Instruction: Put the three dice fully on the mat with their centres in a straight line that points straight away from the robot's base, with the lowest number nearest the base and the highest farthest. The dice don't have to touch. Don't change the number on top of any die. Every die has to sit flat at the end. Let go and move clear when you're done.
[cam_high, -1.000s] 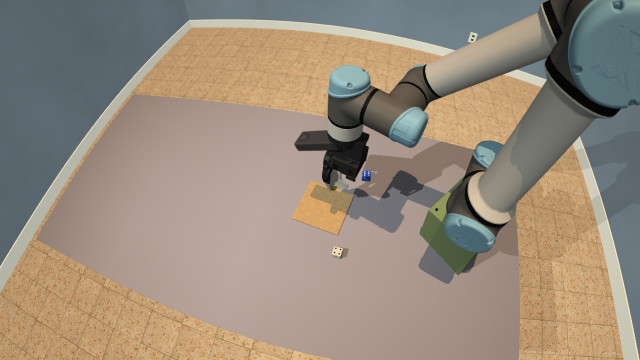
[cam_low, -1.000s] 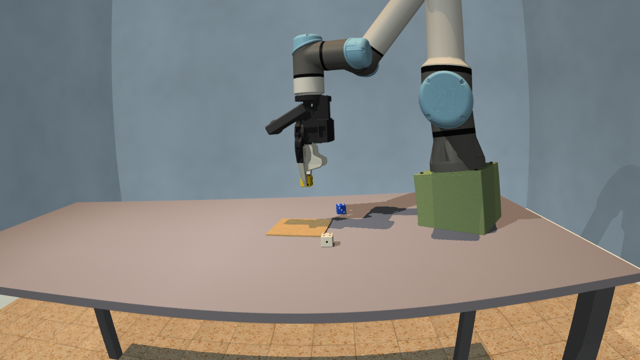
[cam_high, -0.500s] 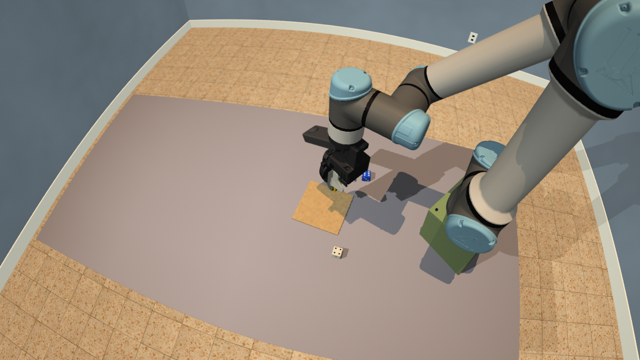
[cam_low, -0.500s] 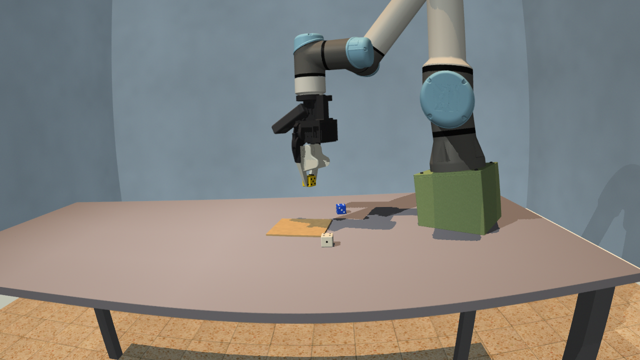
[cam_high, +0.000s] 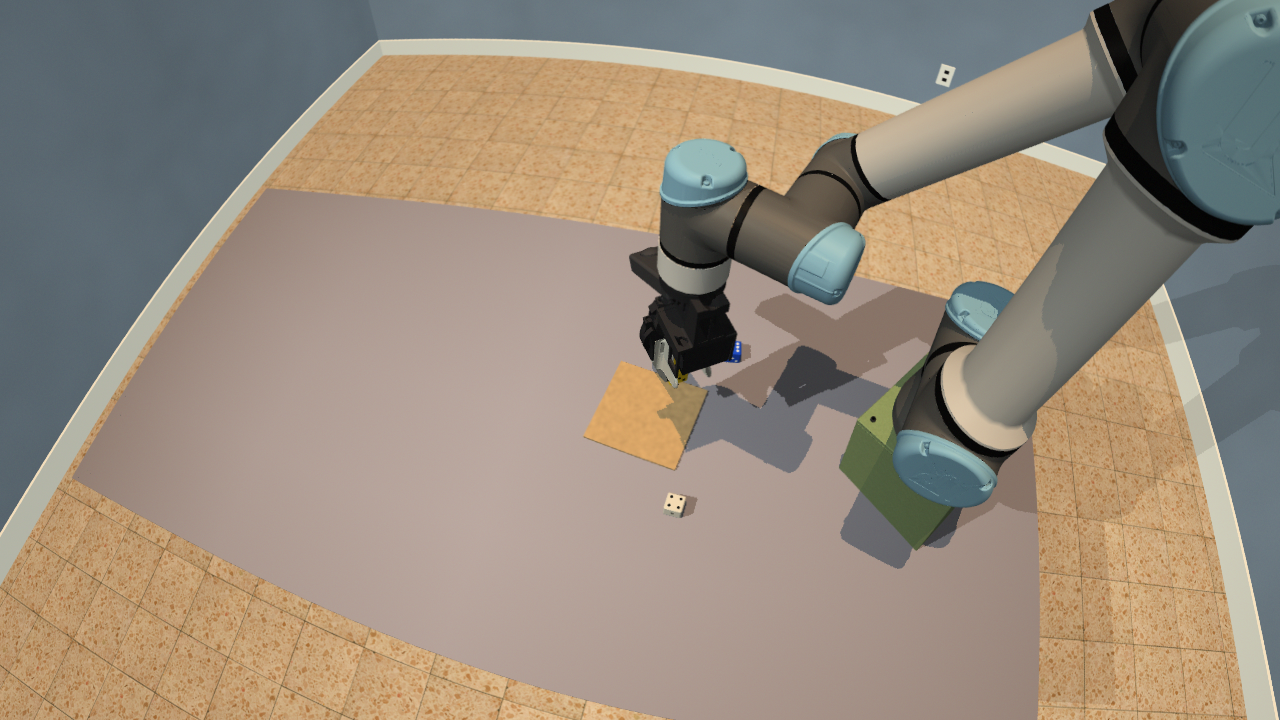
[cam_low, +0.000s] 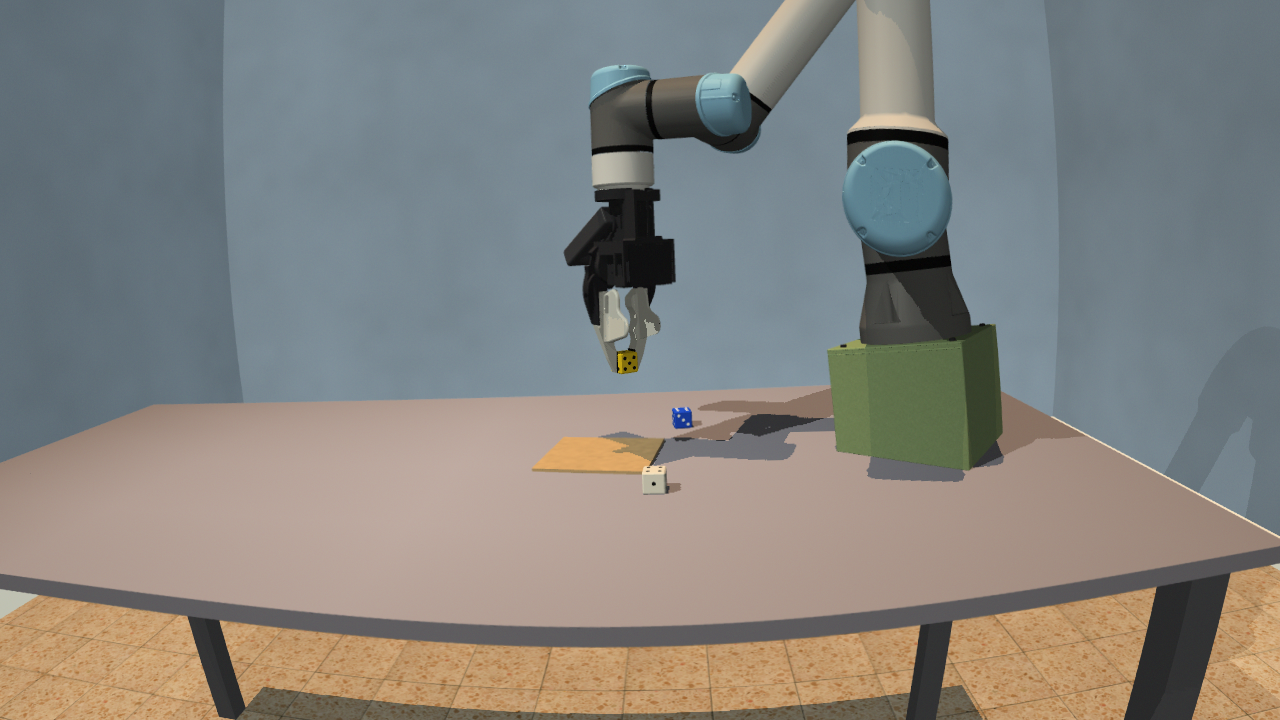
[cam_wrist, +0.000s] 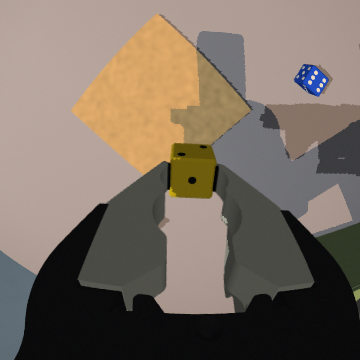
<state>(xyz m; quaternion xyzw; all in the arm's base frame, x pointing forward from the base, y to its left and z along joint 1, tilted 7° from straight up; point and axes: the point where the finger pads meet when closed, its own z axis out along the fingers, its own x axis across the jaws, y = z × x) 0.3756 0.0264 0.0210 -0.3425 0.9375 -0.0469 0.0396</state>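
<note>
Plainly, the yellow die (cam_high: 682, 377) (cam_low: 627, 361) (cam_wrist: 192, 172) hangs in the air, pinched between the fingertips of the gripper (cam_high: 683, 376) (cam_low: 627, 360) (cam_wrist: 190, 165). Below lies the orange mat (cam_high: 640, 420) (cam_low: 595, 454) (cam_wrist: 135, 90), part of it in shadow; on the table (cam_high: 402, 402) (cam_low: 358, 519) (cam_wrist: 35, 75), off the mat, the blue die (cam_high: 736, 351) (cam_low: 682, 417) (cam_wrist: 312, 80) and the white die (cam_high: 674, 505) (cam_low: 654, 480) (four pips on top) sit flat, apart from each other.
</note>
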